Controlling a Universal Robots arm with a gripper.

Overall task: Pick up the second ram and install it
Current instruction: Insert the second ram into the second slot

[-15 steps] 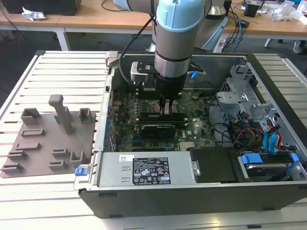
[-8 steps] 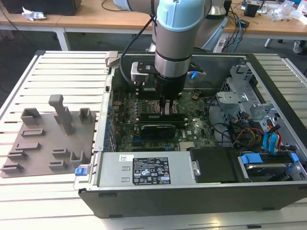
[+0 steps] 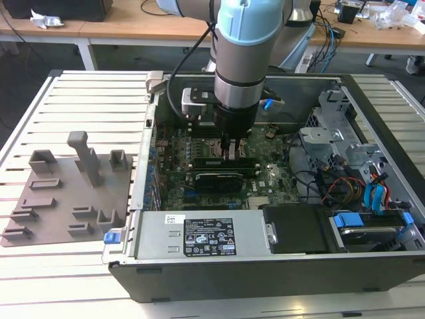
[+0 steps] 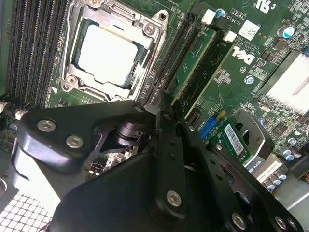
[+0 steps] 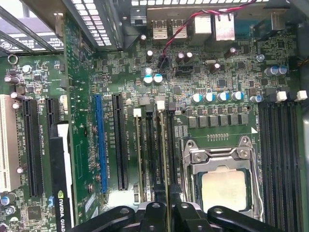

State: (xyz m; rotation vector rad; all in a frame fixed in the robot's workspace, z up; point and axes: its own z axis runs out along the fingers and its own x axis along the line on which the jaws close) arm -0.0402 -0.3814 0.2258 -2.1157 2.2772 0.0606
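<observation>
gripper [image 3: 230, 154] down inside case [image 3: 199, 262] | fingers pinched on ram [image 5: 165, 159], upright in slot | beside first stick [image 5: 139, 159] | near socket [image 5: 224, 181]

Open computer case [image 3: 219, 279] on a slatted tabletop [image 3: 80, 100], green motherboard [image 5: 227, 82] inside, metal processor socket [image 5: 224, 169] in the first wrist view, grey holder tray [image 3: 66, 199] at the exterior view's left, just beside the case, blue and orange cables [image 3: 375, 196] at its right.
</observation>
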